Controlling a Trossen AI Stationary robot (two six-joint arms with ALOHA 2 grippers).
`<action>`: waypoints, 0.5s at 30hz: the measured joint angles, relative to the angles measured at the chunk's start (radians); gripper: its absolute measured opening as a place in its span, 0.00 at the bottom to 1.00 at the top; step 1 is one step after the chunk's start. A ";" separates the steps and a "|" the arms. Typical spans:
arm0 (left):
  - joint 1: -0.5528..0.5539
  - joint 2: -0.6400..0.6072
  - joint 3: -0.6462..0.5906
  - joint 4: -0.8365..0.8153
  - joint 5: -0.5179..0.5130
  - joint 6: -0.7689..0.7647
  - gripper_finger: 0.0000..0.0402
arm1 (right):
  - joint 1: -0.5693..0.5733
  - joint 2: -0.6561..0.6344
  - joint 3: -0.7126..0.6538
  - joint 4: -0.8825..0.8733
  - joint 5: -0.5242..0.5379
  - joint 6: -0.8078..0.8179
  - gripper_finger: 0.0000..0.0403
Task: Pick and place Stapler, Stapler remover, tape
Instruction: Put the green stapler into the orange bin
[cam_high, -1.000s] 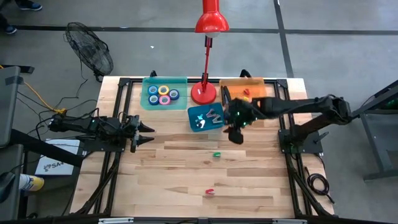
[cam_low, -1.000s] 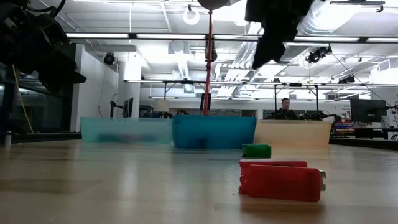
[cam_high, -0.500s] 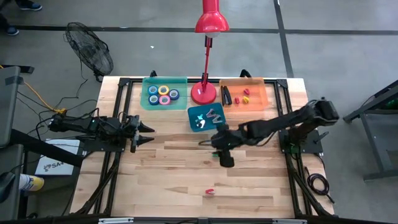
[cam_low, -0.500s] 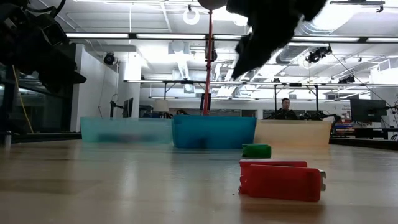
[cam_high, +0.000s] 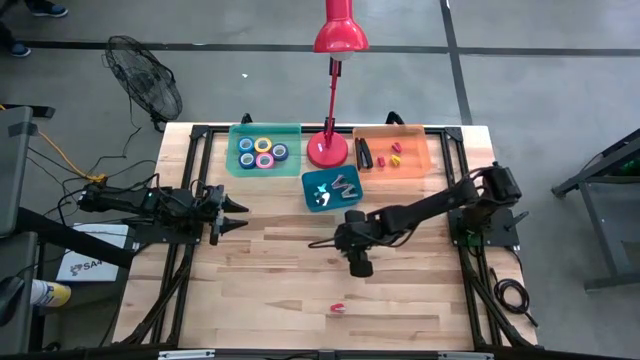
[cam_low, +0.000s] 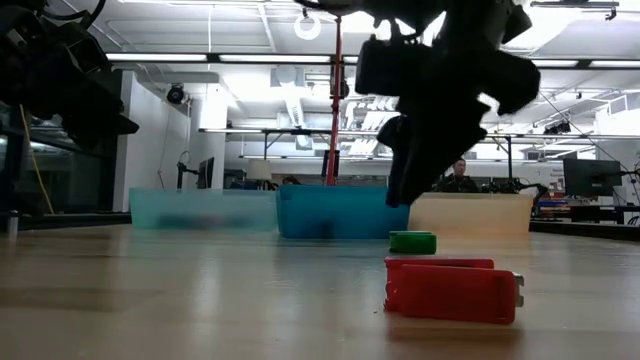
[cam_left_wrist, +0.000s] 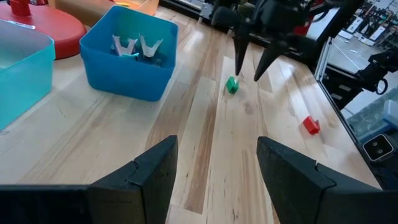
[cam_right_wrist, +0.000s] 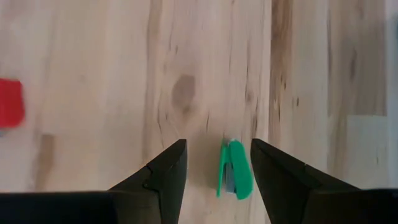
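Observation:
A small green stapler (cam_right_wrist: 234, 177) lies on the wooden table; it also shows in the left wrist view (cam_left_wrist: 232, 84) and the low view (cam_low: 412, 242). My right gripper (cam_right_wrist: 217, 146) is open and hangs just above it, fingers pointing down on either side, touching nothing; the high view (cam_high: 358, 258) shows it at mid-table. A red stapler (cam_high: 338, 307) lies nearer the front edge. Several coloured tape rolls (cam_high: 262, 152) sit in a teal tray. Staple removers (cam_left_wrist: 138, 46) sit in a blue bin (cam_high: 330, 188). My left gripper (cam_high: 240, 212) waits open at the table's left.
An orange tray (cam_high: 392, 148) holding small staplers stands at the far right. A red desk lamp (cam_high: 328, 148) stands between the teal tray (cam_high: 240, 130) and the orange tray. Bare wood lies around both loose staplers.
My right gripper has swung from beside the blue bin toward the table's near-left, ending over the green stapler, and has come down toward it. The staplers have not moved.

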 joint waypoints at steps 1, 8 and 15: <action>0.000 0.000 0.000 0.000 0.000 0.000 0.54 | 0.000 0.006 0.000 -0.006 -0.001 -0.012 0.42; 0.000 0.000 0.000 0.000 0.000 0.000 0.54 | -0.002 0.014 0.000 -0.059 0.062 -0.043 0.42; 0.000 0.000 0.000 0.000 0.000 0.000 0.54 | -0.003 0.026 0.000 -0.122 0.086 -0.073 0.45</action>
